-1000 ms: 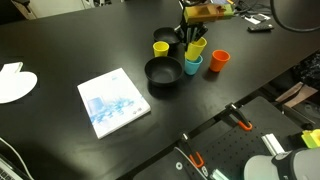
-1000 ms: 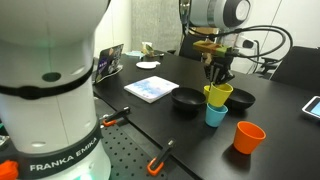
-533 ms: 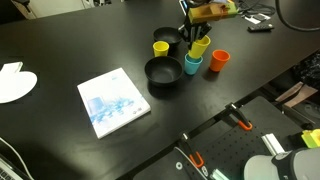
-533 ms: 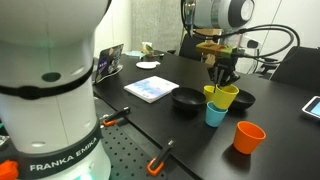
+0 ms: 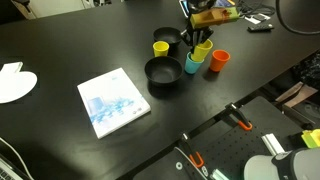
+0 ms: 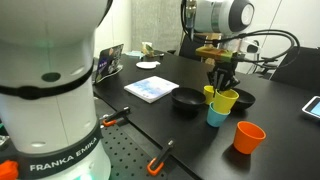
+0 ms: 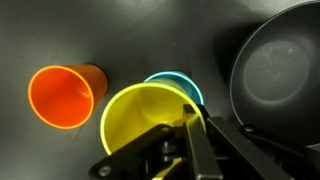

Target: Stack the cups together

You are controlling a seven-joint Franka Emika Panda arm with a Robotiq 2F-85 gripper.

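The hand (image 7: 192, 128) is closed tight on the rim of a yellow cup (image 7: 143, 122), one finger inside the wall and one outside. The cup hangs tilted just under the hand and above the tabletop (image 5: 70, 45). The teal-blue cup (image 6: 217, 116) stands directly beneath it, its rim partly covered; whether the two touch cannot be told. The orange cup (image 5: 220, 60) stands upright near the hand, apart from the teal-blue one. In an exterior view the second yellow cup (image 5: 161, 47) stands farther from the hand, between two black bowls (image 5: 165, 74). A booklet (image 5: 112, 102) lies well apart.
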